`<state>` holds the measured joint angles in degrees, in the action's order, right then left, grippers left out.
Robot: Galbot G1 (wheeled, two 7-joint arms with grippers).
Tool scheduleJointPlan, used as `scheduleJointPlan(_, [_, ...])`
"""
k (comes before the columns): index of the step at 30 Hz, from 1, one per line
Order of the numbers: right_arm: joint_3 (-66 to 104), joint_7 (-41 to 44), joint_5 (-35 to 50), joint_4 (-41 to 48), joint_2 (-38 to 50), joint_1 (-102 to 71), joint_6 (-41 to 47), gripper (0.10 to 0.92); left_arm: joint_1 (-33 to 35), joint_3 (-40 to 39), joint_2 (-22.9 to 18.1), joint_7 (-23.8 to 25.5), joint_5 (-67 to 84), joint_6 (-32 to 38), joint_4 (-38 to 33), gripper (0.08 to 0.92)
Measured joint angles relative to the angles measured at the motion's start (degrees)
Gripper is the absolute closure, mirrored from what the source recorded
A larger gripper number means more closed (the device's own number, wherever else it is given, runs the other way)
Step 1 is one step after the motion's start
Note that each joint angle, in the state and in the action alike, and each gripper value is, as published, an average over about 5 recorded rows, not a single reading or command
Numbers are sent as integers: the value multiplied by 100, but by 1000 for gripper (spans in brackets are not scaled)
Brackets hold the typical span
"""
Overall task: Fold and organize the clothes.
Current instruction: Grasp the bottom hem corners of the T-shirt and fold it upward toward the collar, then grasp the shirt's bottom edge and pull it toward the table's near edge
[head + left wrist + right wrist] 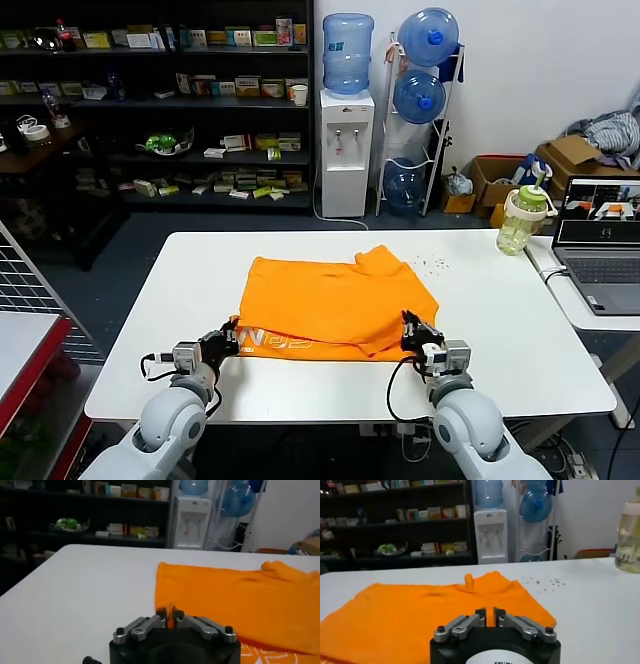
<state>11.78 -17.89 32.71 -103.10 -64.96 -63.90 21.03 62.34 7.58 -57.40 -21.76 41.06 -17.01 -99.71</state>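
One orange T-shirt (335, 305), white lettering

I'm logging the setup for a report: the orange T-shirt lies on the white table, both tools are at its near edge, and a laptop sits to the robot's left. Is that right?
One detail is wrong. The laptop sits to the robot's right, as the head view shows. The rest holds: the orange T-shirt lies on the white table, with the left tool and right tool at its near edge.

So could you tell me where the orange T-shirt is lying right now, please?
In the head view the T-shirt lies partly folded mid-table, its near edge between the left gripper and right gripper.
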Motion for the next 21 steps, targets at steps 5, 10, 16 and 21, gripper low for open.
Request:
scheduleJointPlan(5, [102,135,-127,28,123,-25,-77,498,-18,37,6,-26,-62,-41,47,603])
scheduleJointPlan(10, [330,334,-195,-42,353,-326,-179,360,151,119,97,4,-47,-80,-50,464])
scheduleJointPlan(16, [644,655,-170,-76,597,-800,-214,221,502,180,134,81,11,-105,-214,291])
scheduleJointPlan(21, [765,865,-83,-25,646,-987,-190,203,658,189,91,121,82,-113,-236,187])
